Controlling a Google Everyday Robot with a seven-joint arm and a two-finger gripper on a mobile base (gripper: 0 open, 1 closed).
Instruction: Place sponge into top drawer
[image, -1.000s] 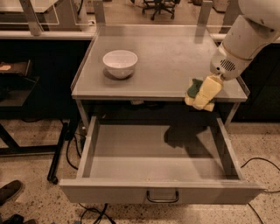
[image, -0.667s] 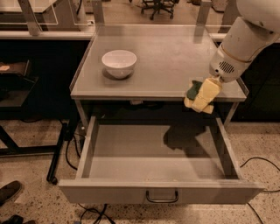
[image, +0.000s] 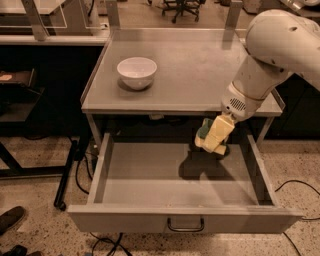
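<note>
In the camera view, the gripper (image: 212, 145) hung over the open top drawer (image: 150, 176), near its back right side, pinching the sponge (image: 203, 131). The sponge looked light and squashy, so holding its flat sides seemed best.

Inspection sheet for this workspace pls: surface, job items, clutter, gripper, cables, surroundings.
Surface: grey table, carrying one bowl.
Job's things: top drawer pulled open, nothing seen lying in it; sponge held above its right rear part.
Clutter: white bowl on the table's left side.
Grippers: gripper below the table's front edge, over the open drawer, jaws shut on the sponge.
Cables: floor cables on both sides of the drawer.
Surroundings: shoe bottom left; office chair at back.
</note>
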